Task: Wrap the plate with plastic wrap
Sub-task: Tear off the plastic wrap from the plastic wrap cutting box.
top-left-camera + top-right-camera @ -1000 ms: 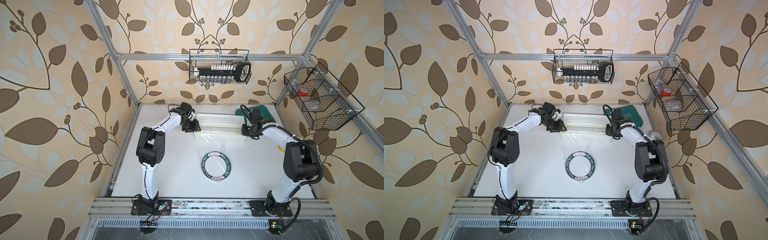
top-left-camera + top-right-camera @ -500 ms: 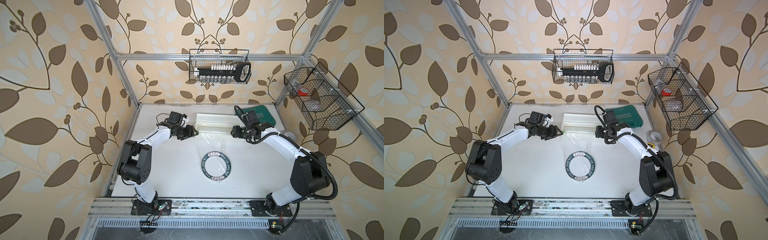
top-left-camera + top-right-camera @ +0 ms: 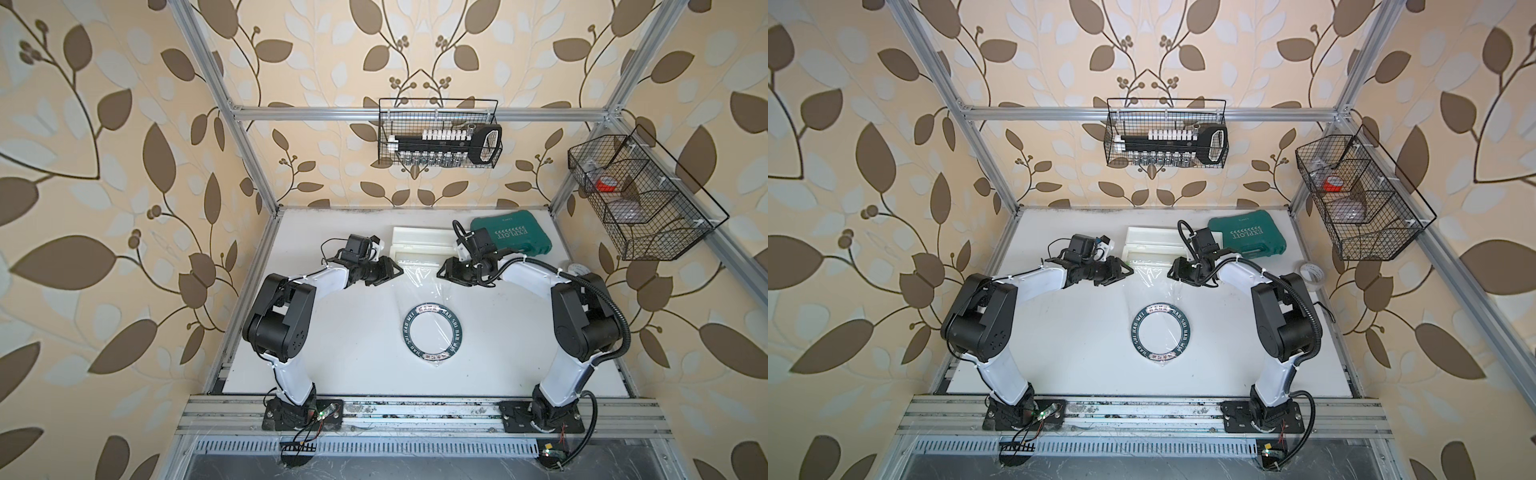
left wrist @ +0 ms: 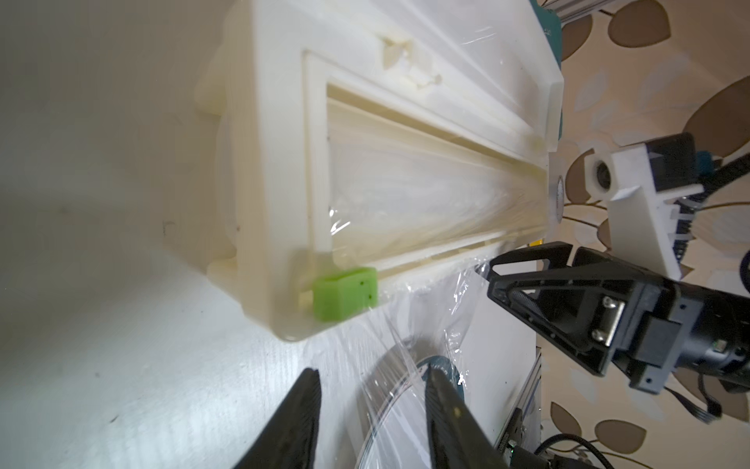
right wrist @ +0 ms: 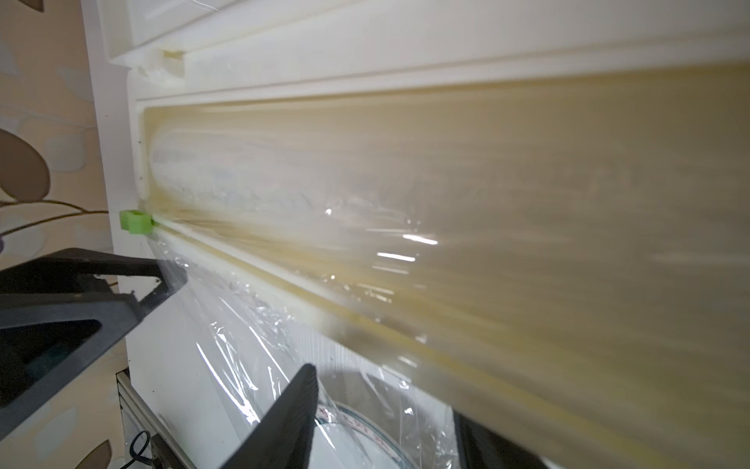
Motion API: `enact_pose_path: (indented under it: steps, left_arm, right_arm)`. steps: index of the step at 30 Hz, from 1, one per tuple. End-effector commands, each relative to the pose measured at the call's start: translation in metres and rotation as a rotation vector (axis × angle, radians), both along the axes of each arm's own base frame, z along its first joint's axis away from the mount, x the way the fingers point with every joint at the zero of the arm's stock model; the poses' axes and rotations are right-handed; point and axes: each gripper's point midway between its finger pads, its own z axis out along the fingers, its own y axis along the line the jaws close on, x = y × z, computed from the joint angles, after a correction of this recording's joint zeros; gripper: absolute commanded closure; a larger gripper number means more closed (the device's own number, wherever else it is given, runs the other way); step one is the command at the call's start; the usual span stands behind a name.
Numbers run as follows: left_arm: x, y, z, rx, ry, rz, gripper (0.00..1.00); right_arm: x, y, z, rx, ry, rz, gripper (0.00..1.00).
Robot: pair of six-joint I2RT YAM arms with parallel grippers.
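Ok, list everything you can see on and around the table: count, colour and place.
plate: one, white centre, dark lettered rim, mid-table
plastic wrap: one sheet, clear, from the dispenser out over the plate
dispenser box: one, white, green tab, back of table
tool case: one, green, back, right arm's side
tape roll: one, clear, table's right edge
back basket: one, black wire, back wall
side basket: one, black wire, right wall
table: one, white
left gripper: black, open, by the wrap
right gripper: black, open, by the wrap
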Motion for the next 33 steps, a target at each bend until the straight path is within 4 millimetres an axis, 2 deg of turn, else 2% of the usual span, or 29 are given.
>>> enact_pose_path:
  steps: [1, 5, 12, 20, 26, 29, 33]
  left_arm:
    - [0.0, -0.006, -0.002, -0.024, -0.014, -0.013, 0.62]
    - [-0.002, -0.013, -0.007, -0.024, -0.011, -0.026, 0.7]
    - [-0.02, -0.014, -0.017, -0.01, 0.025, -0.038, 1.0]
    - [-0.054, -0.01, -0.036, 0.022, 0.084, -0.048, 1.0]
    - [-0.074, -0.026, -0.046, 0.043, 0.111, -0.085, 1.0]
    - [-0.085, -0.03, -0.059, 0.075, 0.141, -0.097, 1.0]
    - [-0.087, -0.023, -0.076, 0.145, 0.185, -0.089, 1.0]
  right_arm:
    - [0.017, 0.006, 0.011, 0.024, -0.04, -0.003, 0.46]
    - [0.02, 0.005, 0.005, 0.016, -0.033, -0.009, 0.46]
    - [0.022, -0.004, 0.0, 0.001, -0.033, -0.036, 0.52]
    - [0.023, -0.013, -0.01, -0.006, -0.018, -0.075, 0.58]
    - [0.026, -0.009, -0.014, 0.021, -0.008, -0.1, 0.59]
    - [0.03, -0.009, -0.014, 0.02, -0.012, -0.111, 0.6]
    - [0.031, -0.011, -0.019, 0.008, -0.003, -0.122, 0.61]
